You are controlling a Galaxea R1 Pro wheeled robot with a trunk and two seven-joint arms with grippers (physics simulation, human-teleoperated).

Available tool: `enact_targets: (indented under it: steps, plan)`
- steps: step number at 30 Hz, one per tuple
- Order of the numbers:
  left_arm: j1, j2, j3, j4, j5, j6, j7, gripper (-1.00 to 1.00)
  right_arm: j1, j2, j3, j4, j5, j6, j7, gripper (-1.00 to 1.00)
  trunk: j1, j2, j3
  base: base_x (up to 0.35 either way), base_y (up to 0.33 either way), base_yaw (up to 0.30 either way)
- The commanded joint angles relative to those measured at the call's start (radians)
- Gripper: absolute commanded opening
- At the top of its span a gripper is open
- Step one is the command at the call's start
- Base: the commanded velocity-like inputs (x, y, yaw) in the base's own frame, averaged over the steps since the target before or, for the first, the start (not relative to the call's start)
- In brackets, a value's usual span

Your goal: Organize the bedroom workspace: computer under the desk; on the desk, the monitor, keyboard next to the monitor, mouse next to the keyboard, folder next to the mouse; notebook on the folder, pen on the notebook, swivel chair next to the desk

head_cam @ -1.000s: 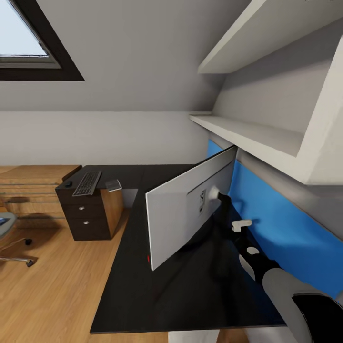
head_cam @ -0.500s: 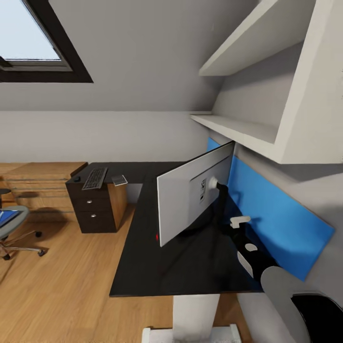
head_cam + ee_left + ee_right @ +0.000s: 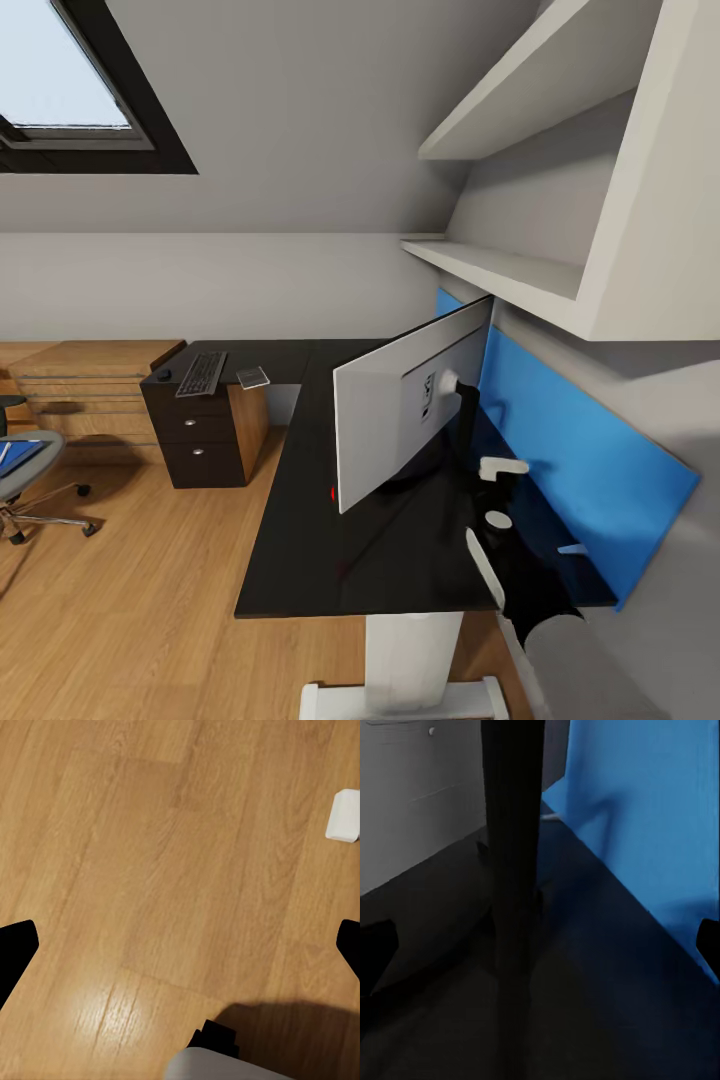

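The monitor (image 3: pixel 385 425) stands on the black desk (image 3: pixel 300 545) with its pale back toward me. My right gripper (image 3: pixel 497 470) is behind it, close to the blue back panel (image 3: pixel 560 440). The right wrist view has that gripper (image 3: pixel 540 952) open, fingertips wide apart, with the black monitor stand (image 3: pixel 514 870) just ahead. On the far desk wing lie the keyboard (image 3: pixel 201 373), the mouse (image 3: pixel 163 375) and the notebook (image 3: pixel 252 377). The swivel chair (image 3: pixel 25 480) carries the blue folder (image 3: pixel 14 455) at the left edge. My left gripper (image 3: pixel 180 945) hangs open over wooden floor. The computer is out of view; the pen lies on the folder.
A black drawer unit (image 3: pixel 195 440) sits under the far wing, beside a wooden chest (image 3: pixel 90 385). White wall shelves (image 3: pixel 510 270) overhang the desk. The desk's white leg (image 3: pixel 410 650) stands right before me. The end of the leg's white foot rests on the floor.
Over the second the camera backed away from the desk, widening the view. My right arm has drawn back a little from the monitor stand. The monitor stays in place.
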Motion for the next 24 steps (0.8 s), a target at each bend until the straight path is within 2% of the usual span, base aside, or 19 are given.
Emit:
enact_targets:
  steps: [1, 2, 3, 5, 10, 12, 18, 24]
  plan:
    - [0.000, 0.000, -0.009, 0.000, 0.008, -0.003, 0.005, 1.00, 0.058, 0.005, 0.006, -0.137, -0.002, 0.135, -0.041, 1.00, 0.000, -0.001, -0.001, 0.000, 0.000, 0.000]
    - [-0.001, 0.000, -0.009, 0.000, 0.008, -0.003, 0.005, 1.00, 0.082, 0.014, 0.007, -0.197, -0.003, 0.198, -0.058, 1.00, 0.000, -0.001, -0.001, 0.000, 0.000, 0.000]
    - [-0.001, 0.000, -0.009, 0.000, 0.008, -0.003, 0.005, 1.00, 0.091, 0.024, 0.007, -0.219, -0.003, 0.221, -0.064, 1.00, 0.000, -0.001, -0.001, 0.000, 0.000, 0.000]
    - [0.000, 0.000, -0.009, 0.000, 0.008, -0.003, 0.005, 1.00, 0.113, 0.060, 0.006, -0.270, -0.003, 0.273, -0.079, 1.00, 0.000, -0.001, -0.001, 0.000, 0.079, 0.000]
    - [0.000, 0.000, -0.009, 0.000, 0.008, -0.003, 0.005, 1.00, 0.140, 0.095, 0.008, -0.304, -0.006, 0.280, -0.104, 1.00, 0.000, -0.001, -0.001, 0.000, 0.234, 0.000]
    - [-0.001, 0.000, -0.009, 0.000, 0.008, -0.003, 0.005, 1.00, 0.148, 0.097, 0.010, -0.306, -0.006, 0.279, -0.105, 1.00, 0.000, -0.001, -0.001, 0.000, 0.300, 0.000]
    - [-0.001, -0.003, -0.010, 0.001, 0.008, -0.002, 0.005, 1.00, 0.177, 0.102, 0.044, -0.321, 0.005, 0.245, -0.109, 1.00, 0.000, -0.001, -0.001, 0.000, 0.000, 0.000]
    - [-0.001, 0.004, -0.010, 0.001, 0.006, -0.004, 0.005, 1.00, 0.165, 0.098, 0.016, -0.318, 0.003, 0.221, -0.112, 1.00, 0.000, -0.001, -0.001, -0.101, 0.092, 0.000]
